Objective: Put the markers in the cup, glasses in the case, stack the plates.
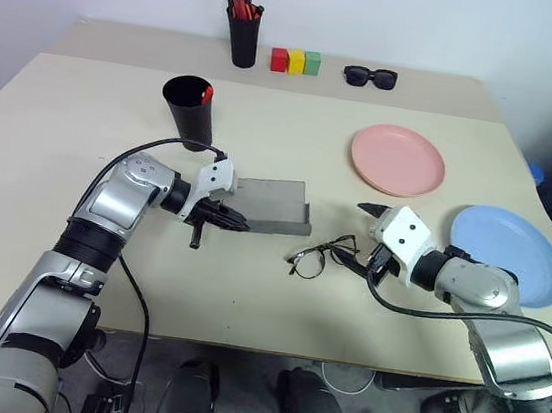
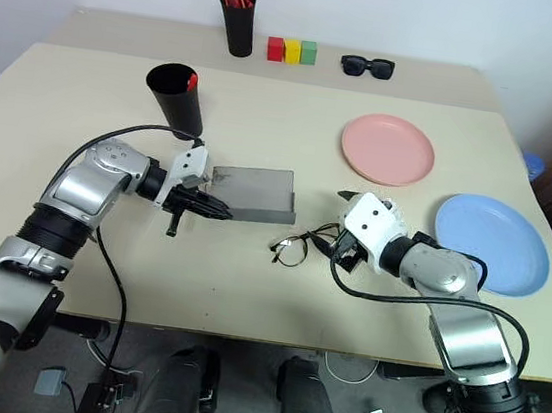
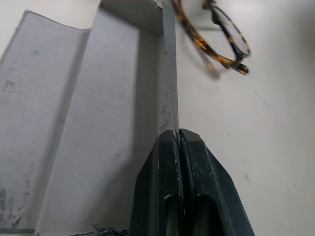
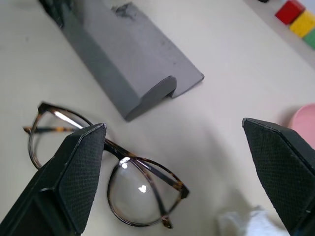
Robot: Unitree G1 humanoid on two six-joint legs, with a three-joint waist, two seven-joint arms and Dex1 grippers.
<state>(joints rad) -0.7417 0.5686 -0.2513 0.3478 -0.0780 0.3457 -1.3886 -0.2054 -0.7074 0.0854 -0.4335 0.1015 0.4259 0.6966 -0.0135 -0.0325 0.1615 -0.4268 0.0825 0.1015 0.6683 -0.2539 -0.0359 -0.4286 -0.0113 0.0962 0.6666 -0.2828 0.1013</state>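
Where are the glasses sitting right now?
In the head views the glasses lie on the table near its front edge, just right of the open grey case, with the open right gripper right beside them.

black pen pot (image 1: 243, 38), coloured blocks (image 1: 295, 62), sunglasses (image 1: 371, 76)

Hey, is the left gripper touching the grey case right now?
Touching. In the left wrist view the left gripper has its fingers shut on the thin edge of the case, which runs straight into them.
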